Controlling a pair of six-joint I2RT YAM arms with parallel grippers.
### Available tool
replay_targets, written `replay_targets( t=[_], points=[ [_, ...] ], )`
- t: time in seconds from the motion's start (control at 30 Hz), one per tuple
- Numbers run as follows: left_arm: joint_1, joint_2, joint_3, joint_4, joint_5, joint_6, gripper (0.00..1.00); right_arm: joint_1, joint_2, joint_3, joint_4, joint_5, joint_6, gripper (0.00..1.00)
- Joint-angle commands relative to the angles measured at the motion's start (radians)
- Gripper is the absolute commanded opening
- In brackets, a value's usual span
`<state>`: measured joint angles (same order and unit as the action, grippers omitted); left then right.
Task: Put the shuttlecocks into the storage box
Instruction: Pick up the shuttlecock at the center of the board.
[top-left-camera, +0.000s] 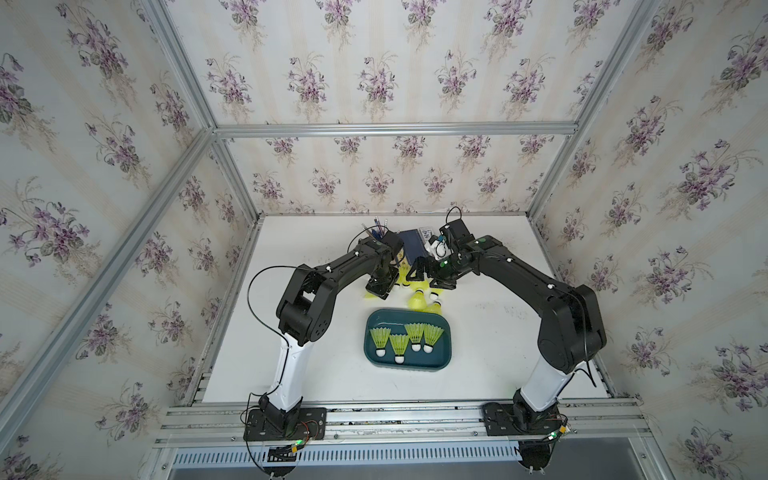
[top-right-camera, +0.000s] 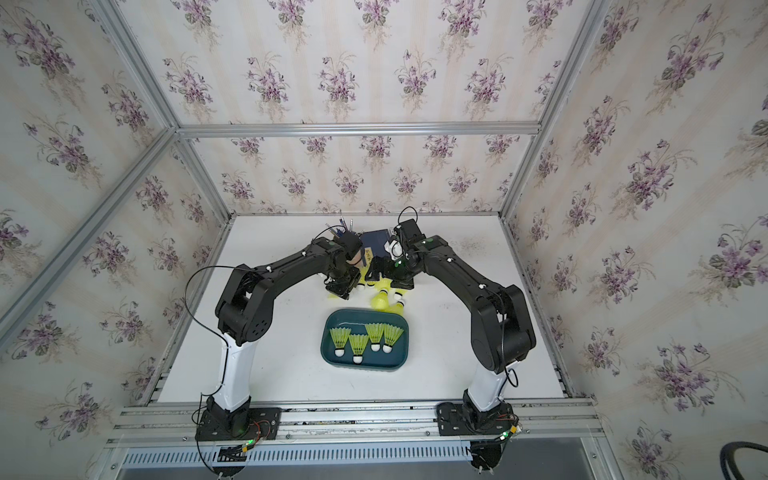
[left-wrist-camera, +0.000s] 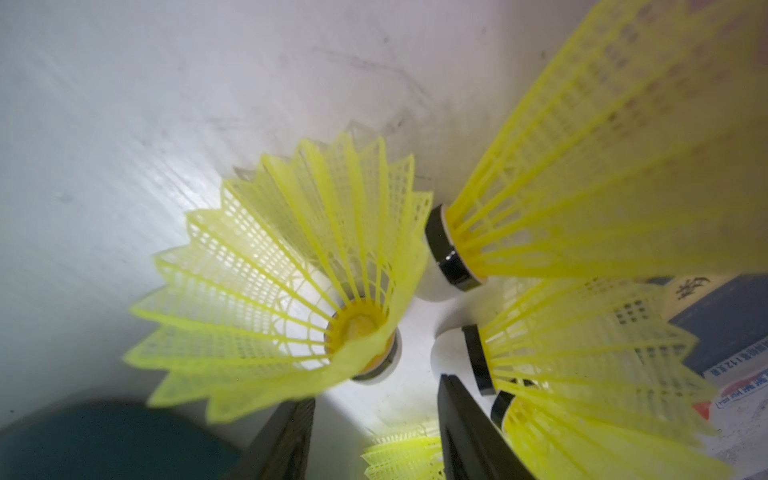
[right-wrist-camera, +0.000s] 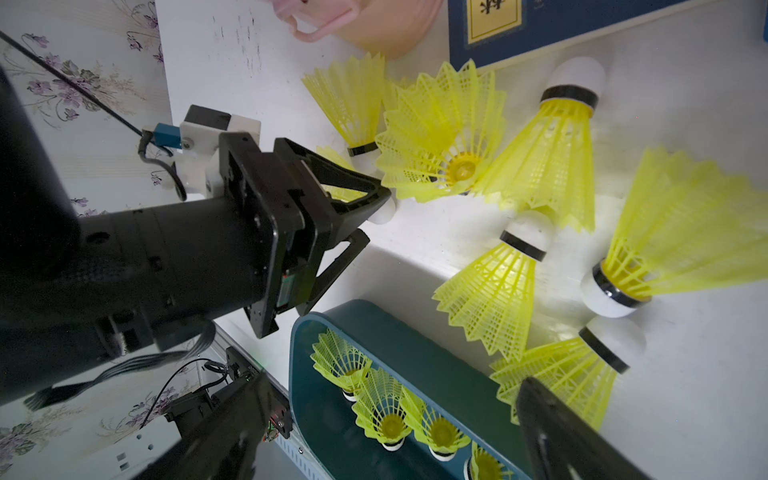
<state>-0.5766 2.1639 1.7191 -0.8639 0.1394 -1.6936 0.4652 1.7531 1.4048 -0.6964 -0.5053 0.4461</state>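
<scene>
Black fingers of the left gripper (right-wrist-camera: 376, 216) stand partly apart astride the white cork of one loose shuttlecock (left-wrist-camera: 291, 270). Bare table shows between the cork and one finger, so nothing is clamped. The right gripper (top-left-camera: 430, 279) hangs close beside it, jaws spread wide and empty. Both sit just beyond the far rim of the storage box (top-left-camera: 407, 366), over a cluster of loose shuttlecocks (right-wrist-camera: 540, 158) lying on their sides on the white table (top-left-camera: 490, 353). Inside the storage box four shuttlecocks (top-right-camera: 358, 344) lie in a row, corks toward its near rim. Farther from the storage box, past the cluster, are a navy-blue book (right-wrist-camera: 540, 20) and a pink pen cup (right-wrist-camera: 390, 25).
</scene>
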Motion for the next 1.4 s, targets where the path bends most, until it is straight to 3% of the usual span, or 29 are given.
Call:
replay_targets(
  t=[0.0, 0.7, 1.2, 1.37],
  points=[
    [0.000, 0.017, 0.008, -0.044, -0.015, -0.010, 0.49, 0.000, -0.007, 0.000, 0.014, 0.000, 0.012, 0.95],
    [0.001, 0.015, -0.034, -0.059, -0.065, 0.047, 0.32, 0.000, -0.019, -0.028, 0.028, 0.001, 0.026, 0.93],
    [-0.002, -0.175, -0.141, -0.084, -0.126, 0.194, 0.27, 0.028, -0.066, -0.057, 0.056, -0.028, 0.047, 0.92],
    [-0.007, -0.277, -0.173, -0.111, -0.156, 0.311, 0.28, 0.061, -0.088, -0.055, 0.061, -0.011, 0.079, 0.92]
  ],
)
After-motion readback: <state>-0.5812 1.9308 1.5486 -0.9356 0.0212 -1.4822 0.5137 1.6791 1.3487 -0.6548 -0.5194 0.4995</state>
